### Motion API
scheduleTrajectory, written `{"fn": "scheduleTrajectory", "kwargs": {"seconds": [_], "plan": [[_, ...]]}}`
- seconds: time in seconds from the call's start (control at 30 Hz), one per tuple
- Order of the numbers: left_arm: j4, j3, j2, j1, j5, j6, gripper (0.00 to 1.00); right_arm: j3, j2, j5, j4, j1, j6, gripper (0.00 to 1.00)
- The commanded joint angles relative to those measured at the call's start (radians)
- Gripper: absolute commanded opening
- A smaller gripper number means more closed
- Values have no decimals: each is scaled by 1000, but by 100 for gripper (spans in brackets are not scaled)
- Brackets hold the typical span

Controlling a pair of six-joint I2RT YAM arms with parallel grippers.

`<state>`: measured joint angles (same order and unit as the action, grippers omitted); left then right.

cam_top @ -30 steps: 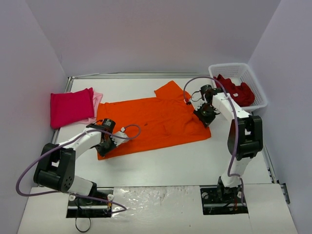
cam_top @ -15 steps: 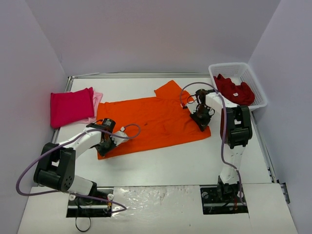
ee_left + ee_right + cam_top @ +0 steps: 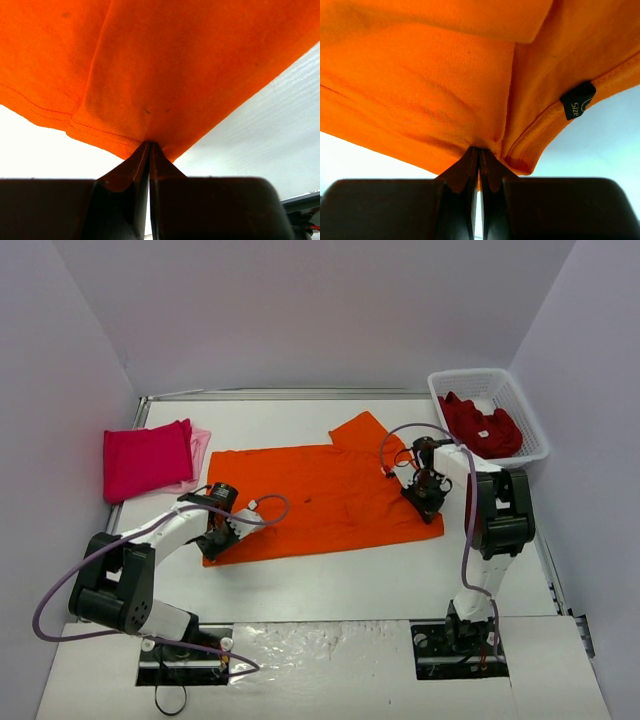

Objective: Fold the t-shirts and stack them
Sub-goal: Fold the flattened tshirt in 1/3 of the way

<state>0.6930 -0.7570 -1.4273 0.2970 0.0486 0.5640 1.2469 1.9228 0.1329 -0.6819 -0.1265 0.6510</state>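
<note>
White tabletop (image 3: 330,580) between pale walls carries the orange t-shirt (image 3: 310,500) spread flat across its middle, with a folded magenta-pink t-shirt (image 3: 145,460) lying on a pale pink t-shirt (image 3: 201,445) at the left and dark red t-shirts (image 3: 480,425) heaped in a white lattice basket (image 3: 537,445) at the far right. The left hand (image 3: 215,540) is pinched tight on the orange t-shirt's near-left corner. The right hand (image 3: 430,502) is clamped on its right edge, beside a small black size label (image 3: 577,106).
</note>
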Motion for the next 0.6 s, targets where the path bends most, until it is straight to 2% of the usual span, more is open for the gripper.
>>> {"fn": "scheduleTrajectory", "kwargs": {"seconds": [0.0,0.4,0.57], "plan": [[48,-25,22,4,2,0,2,-101,2,-55,-59,22,13,0],[140,-15,102,5,51,53,2,-204,-67,-70,-64,18,-11,0],[146,-27,122,7,66,62,2,-192,-84,-62,-71,16,-16,0]]}}
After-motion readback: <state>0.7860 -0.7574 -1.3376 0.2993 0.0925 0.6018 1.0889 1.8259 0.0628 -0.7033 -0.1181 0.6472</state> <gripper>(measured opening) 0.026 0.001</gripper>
